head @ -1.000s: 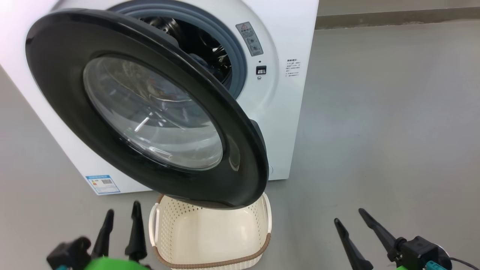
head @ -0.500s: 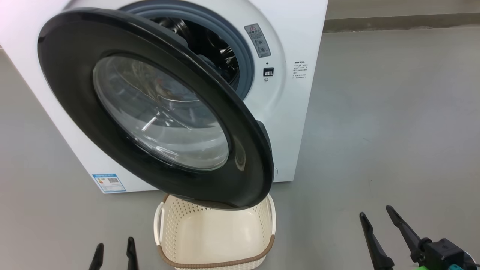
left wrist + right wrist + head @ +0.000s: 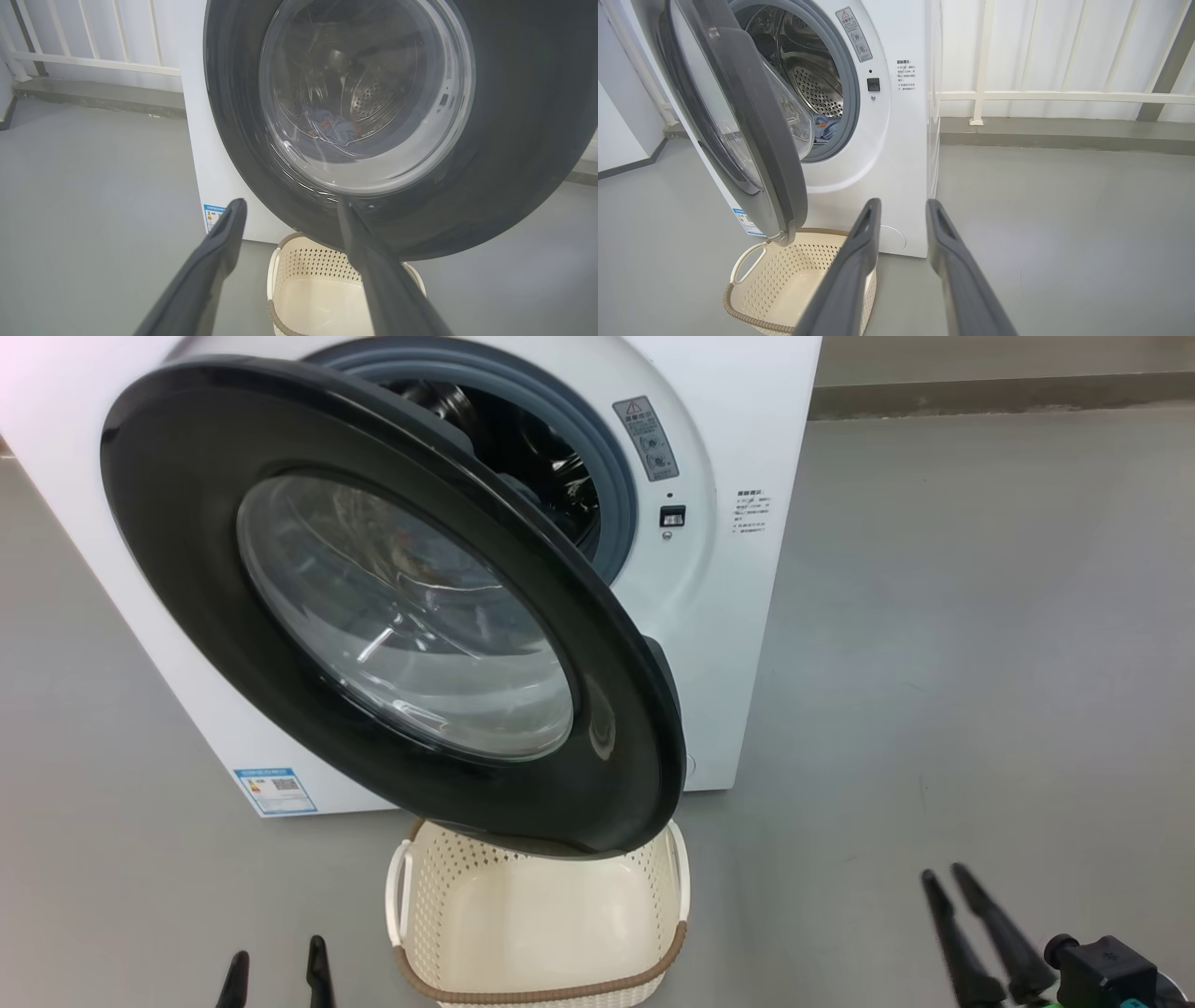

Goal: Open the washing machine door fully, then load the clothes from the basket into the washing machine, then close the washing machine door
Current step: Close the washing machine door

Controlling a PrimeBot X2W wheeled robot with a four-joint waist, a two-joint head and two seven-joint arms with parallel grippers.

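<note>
Down on the floor (image 3: 934,663) before the washer (image 3: 719,616), the basket (image 3: 439,905) sat with its far end under the door (image 3: 187,569), its bottom bare. Door stood swung out, partway open. Blue clothes (image 3: 824,128) lay low in the drum (image 3: 817,88). My left hand (image 3: 277,949) hung left of the basket, fingers spread wide, gripping nothing. My right hand (image 3: 942,872) hung well right of it, fingers near each other with a slim gap, nothing between them.
</note>
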